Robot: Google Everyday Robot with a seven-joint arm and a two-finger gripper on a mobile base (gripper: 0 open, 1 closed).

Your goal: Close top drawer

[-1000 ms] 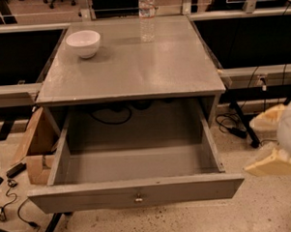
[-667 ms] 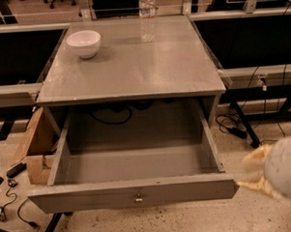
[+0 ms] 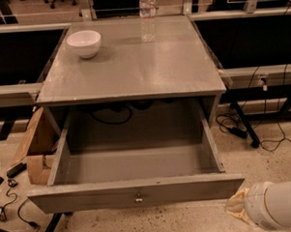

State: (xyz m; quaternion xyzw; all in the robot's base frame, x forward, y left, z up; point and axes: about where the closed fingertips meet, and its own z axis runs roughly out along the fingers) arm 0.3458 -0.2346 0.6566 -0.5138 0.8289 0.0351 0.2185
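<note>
The top drawer (image 3: 133, 162) of the grey table is pulled far out and its inside is empty. Its long front panel (image 3: 91, 194) faces me, with a small brass knob (image 3: 138, 199) at its centre. My gripper (image 3: 236, 205) is at the bottom right, low over the floor, just right of and below the front panel's right end. Its white arm (image 3: 280, 204) runs off the right edge. It does not appear to touch the drawer.
A white bowl (image 3: 84, 42) and a clear water bottle (image 3: 148, 16) stand on the table top (image 3: 134, 70). A cardboard box (image 3: 35, 147) sits on the floor left of the drawer. Cables (image 3: 277, 131) and a black leg (image 3: 245, 128) are on the right.
My gripper has moved down and to the left, from beside the drawer's right wall to near the front panel's right corner. The drawer has not moved.
</note>
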